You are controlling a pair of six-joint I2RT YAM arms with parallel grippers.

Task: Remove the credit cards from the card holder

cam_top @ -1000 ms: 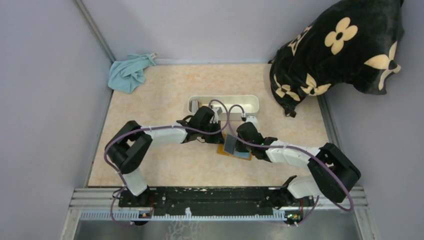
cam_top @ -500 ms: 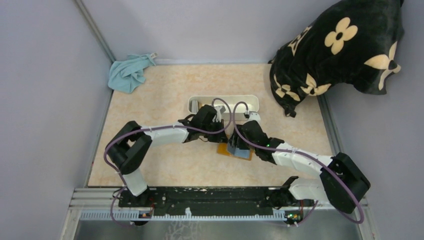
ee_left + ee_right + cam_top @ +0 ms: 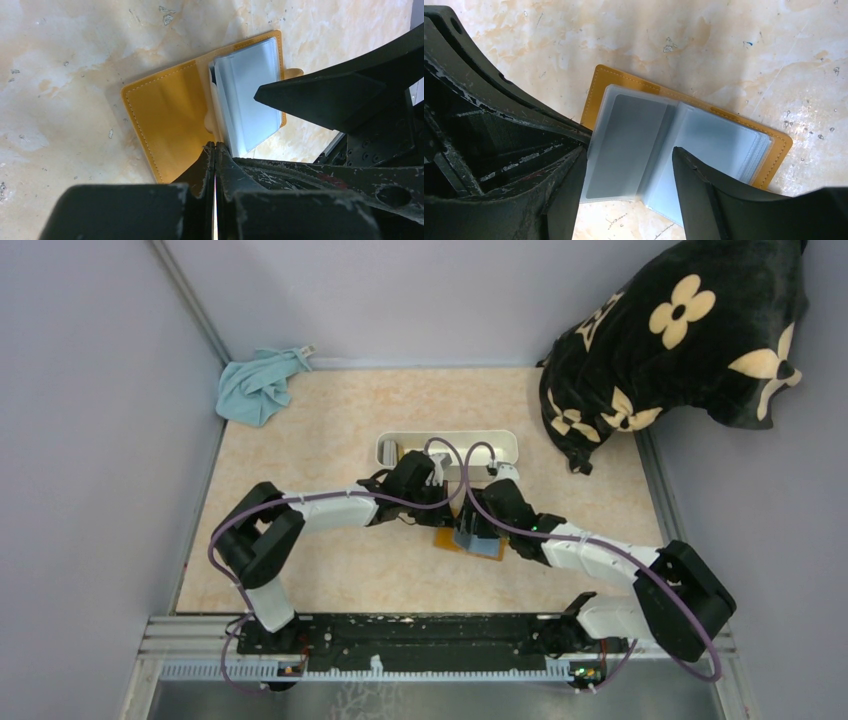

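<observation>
Two-armed reaching over the card holder (image 3: 450,543), at the middle of the surface (image 3: 330,420). Lying open and flat there, orange-brown covers spread, on the near side of the white tray (image 3: 505,437) and apart from it.

Showing in the left wrist view as a bare orange-brown panel on one side and a stack of pale blue-grey clear sleeves (image 3: 247,100) on the other, the stack lifting off the cover rather than lying flat against it.

Keeping the left gripper (image 3: 215,150) fully closed, fingers pressed together with nothing between them, tips sitting at the holder's edge on the left arm's side, right by the fold.

Standing the right gripper (image 3: 629,162) wide and holding nothing, one finger on each side of a sleeve leaf. Touching the outer edge of that leaf with one fingertip, crossing in front of the second leaf with the other.

Fanning into two leaves in the right wrist view, both over the orange-brown cover.

No telling the credit cards from the sleeves: only pale blue-grey rectangles showing.

Lying crumpled in the far left corner, a blue cloth (image 3: 258,385). Filling the far right corner, a black pillow (image 3: 680,340) with cream flower shapes.
</observation>
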